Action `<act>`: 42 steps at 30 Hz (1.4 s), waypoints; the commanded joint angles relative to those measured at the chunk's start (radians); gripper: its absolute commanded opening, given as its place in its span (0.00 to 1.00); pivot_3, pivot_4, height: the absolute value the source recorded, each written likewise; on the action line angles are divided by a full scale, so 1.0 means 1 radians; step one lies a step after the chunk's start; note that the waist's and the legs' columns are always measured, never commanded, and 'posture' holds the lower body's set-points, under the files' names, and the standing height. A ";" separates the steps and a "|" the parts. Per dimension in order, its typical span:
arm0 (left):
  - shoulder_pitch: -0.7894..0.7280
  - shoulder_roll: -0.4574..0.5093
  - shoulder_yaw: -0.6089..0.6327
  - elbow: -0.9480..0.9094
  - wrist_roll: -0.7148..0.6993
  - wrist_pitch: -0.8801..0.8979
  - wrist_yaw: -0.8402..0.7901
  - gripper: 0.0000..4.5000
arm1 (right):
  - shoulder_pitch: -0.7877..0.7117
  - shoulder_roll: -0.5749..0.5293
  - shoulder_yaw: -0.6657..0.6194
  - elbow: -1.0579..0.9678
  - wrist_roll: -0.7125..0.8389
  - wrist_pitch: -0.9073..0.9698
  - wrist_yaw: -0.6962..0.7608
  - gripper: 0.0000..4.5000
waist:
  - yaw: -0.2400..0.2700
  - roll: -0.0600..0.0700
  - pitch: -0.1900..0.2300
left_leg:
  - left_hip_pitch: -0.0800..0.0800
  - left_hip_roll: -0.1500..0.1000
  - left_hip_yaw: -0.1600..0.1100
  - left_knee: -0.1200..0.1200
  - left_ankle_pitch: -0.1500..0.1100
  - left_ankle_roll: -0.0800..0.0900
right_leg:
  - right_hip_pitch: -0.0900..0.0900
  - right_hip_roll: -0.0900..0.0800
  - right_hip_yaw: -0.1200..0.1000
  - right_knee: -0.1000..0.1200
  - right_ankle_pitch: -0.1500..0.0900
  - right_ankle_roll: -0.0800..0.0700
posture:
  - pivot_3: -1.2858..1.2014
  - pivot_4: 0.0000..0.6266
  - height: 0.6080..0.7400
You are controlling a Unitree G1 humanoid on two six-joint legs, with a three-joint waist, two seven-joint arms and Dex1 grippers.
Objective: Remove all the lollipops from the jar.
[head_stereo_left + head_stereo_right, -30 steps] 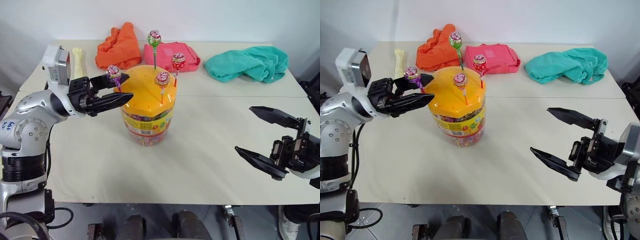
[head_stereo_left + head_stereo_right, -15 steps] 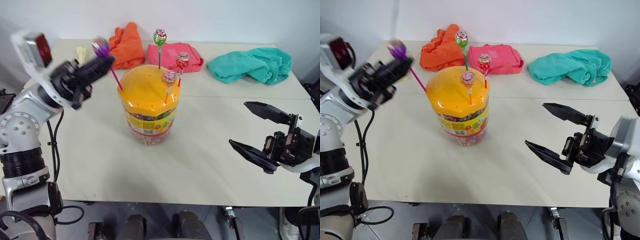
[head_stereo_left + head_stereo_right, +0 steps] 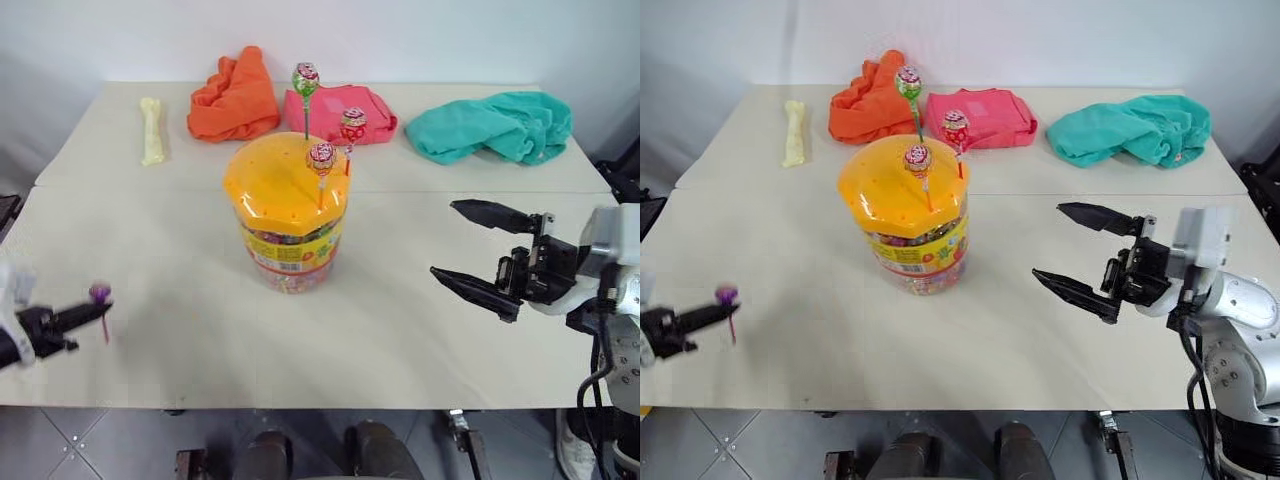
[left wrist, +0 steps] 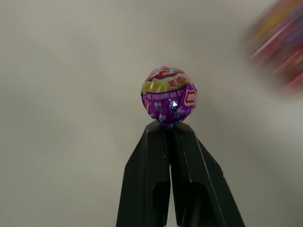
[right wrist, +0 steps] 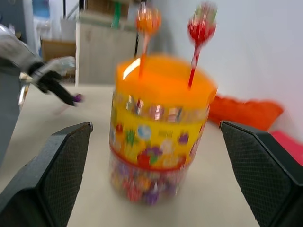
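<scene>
Purple-wrapped lollipop (image 4: pixel 169 96) pinched in my closed left hand (image 3: pixel 62 322), lower left of the frame, low over the surface (image 3: pixel 400 330); I should release it gently there. Right hand (image 3: pixel 478 250), spread wide and empty, faces the jar (image 3: pixel 287 218), centre, three lollipops (image 3: pixel 322 157) remaining.

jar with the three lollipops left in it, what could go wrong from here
1. The open right gripper faces the jar side-on; closing in could push or tip it, since nothing steadies it.
2. The three lollipops stand close together, so grabbing one stick may knock the others.
3. The left gripper, shut on the purple lollipop low over the table's left part, might drop it onto the surface.
</scene>
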 commanded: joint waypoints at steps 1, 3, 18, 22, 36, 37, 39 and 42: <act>0.013 -0.028 0.025 -0.104 -0.011 0.023 0.015 0.01 | -0.046 -0.009 0.027 0.003 -0.020 0.008 0.007 1.00 | 0.013 0.000 0.000 | -0.001 0.000 0.000 0.001 0.000 0.000 | 0.000 0.000 0.000 0.000 0.000 0.000 | 0.52 0.24 1.00; 0.020 -0.039 0.021 -0.120 0.001 0.028 0.014 0.06 | -0.073 0.000 0.046 0.013 -0.028 0.009 0.007 1.00 | 0.018 0.000 0.000 | -0.001 0.000 0.000 0.002 0.000 0.000 | 0.000 0.000 0.000 0.000 0.000 0.000 | 0.52 0.24 1.00; -0.029 -0.114 0.295 -0.257 -0.180 -0.243 -0.272 0.63 | -0.429 0.089 0.162 0.073 0.012 0.260 -0.181 1.00 | -0.007 0.001 0.000 | -0.002 0.001 0.000 0.001 -0.001 -0.001 | -0.002 0.001 -0.002 -0.001 0.000 0.000 | 0.52 0.24 1.00; -0.160 -0.148 0.227 -0.429 -0.353 -0.180 -0.184 0.63 | -0.557 0.177 0.204 0.140 -0.011 0.299 -0.256 1.00 | -0.008 0.000 0.000 | -0.003 0.001 0.000 0.002 -0.001 -0.001 | -0.001 0.001 -0.002 -0.001 0.000 0.000 | 0.52 0.24 1.00; -0.215 -0.191 0.131 -0.507 -0.384 -0.208 -0.124 0.64 | -0.616 0.248 0.250 0.193 -0.062 0.303 -0.232 0.42 | -0.039 0.001 0.000 | -0.002 0.001 0.000 0.003 -0.001 -0.001 | -0.004 0.001 -0.003 0.006 0.000 0.000 | 0.52 0.24 1.00; -0.219 -0.194 0.130 -0.508 -0.388 -0.212 -0.123 0.64 | -0.617 0.251 0.249 0.194 -0.061 0.301 -0.231 0.34 | -0.039 0.001 0.000 | -0.002 0.001 0.000 0.003 -0.001 -0.001 | -0.004 0.001 -0.003 0.006 0.000 0.000 | 0.52 0.24 1.00; -0.227 -0.199 0.127 -0.506 -0.391 -0.216 -0.122 0.64 | -0.620 0.260 0.247 0.197 -0.057 0.299 -0.227 0.19 | -0.038 0.001 0.000 | -0.002 0.001 0.000 0.003 -0.001 -0.001 | -0.004 0.001 -0.003 0.006 0.000 0.000 | 0.52 0.24 1.00; -0.226 -0.198 0.124 -0.498 -0.387 -0.222 -0.136 0.64 | -0.625 0.267 0.250 0.176 -0.026 0.311 -0.189 0.01 | -0.037 0.001 0.000 | -0.002 0.001 0.000 0.002 -0.001 -0.001 | -0.004 0.001 -0.003 0.006 0.000 0.000 | 0.52 0.24 1.00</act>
